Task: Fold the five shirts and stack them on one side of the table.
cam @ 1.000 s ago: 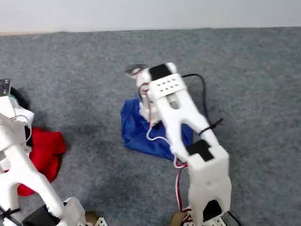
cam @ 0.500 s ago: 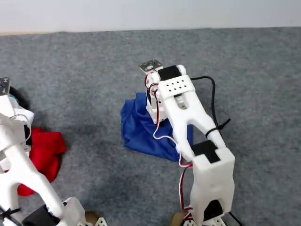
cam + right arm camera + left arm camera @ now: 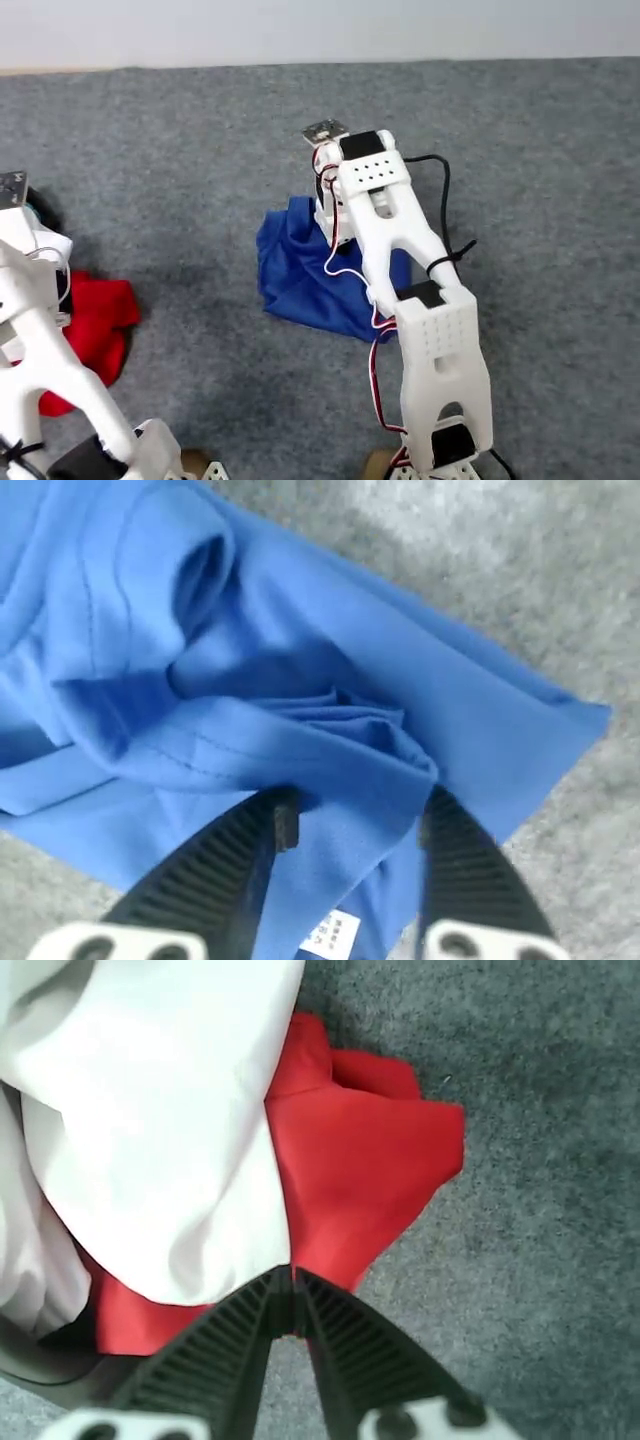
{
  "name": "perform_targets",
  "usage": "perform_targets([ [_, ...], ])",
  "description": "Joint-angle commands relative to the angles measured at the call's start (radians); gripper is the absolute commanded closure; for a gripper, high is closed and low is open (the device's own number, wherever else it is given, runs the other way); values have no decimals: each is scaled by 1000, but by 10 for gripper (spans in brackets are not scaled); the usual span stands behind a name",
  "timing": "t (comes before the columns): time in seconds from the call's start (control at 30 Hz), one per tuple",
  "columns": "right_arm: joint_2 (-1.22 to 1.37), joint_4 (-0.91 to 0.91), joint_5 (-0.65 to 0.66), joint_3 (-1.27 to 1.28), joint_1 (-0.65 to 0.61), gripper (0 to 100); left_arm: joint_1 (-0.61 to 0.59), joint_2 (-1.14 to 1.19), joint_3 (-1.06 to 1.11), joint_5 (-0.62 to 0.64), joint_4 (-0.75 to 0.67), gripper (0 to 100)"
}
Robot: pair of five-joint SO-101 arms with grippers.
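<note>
A crumpled blue shirt (image 3: 295, 275) lies on the grey carpeted table (image 3: 180, 150) near the middle. My right gripper (image 3: 355, 825) stands open just over it, and a raised fold of the blue shirt (image 3: 330, 730) lies between its fingers (image 3: 245, 855). In the high view the right arm (image 3: 385, 225) leans over the shirt's right half. At the left edge a red shirt (image 3: 95, 320) lies under a white shirt (image 3: 150, 1110). My left gripper (image 3: 293, 1300) is shut, its tips right over the seam between the white shirt and the red shirt (image 3: 365, 1170).
The left arm (image 3: 35, 340) stands at the table's near left corner. A dark object (image 3: 35, 210) sits beside it at the left edge. A black cable (image 3: 440, 190) loops off the right arm. Bare grey carpet spreads to the right and far side.
The right arm's wrist has swung a little to the right and away over the blue shirt. The shirts and the left arm have kept still.
</note>
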Motion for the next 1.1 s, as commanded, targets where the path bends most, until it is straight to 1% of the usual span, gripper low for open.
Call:
perform_targets([
  [0.0,10,35,21,-95,-22,843,3,-31,-2,2,-18,994],
  [0.23,24,94,98,-121,-62,855,5,-31,-2,2,-32,994],
  [0.37,13,124,176,-133,-68,975,5,-31,-2,2,-32,994],
  [0.4,10,127,196,-137,-71,992,5,-31,-2,2,-32,994],
  [0.53,-24,128,222,-133,-85,988,5,-31,-2,2,-32,994],
  [0.7,-99,131,222,-117,-166,988,5,-31,-2,2,-32,994],
  [0.87,-168,131,222,-9,-269,988,5,-31,-2,2,-34,994],
  [0.97,-173,130,222,31,-303,988,5,-31,-2,2,-34,994],
  [1.07,-162,130,218,37,-309,976,5,-31,-2,2,-34,994],
])
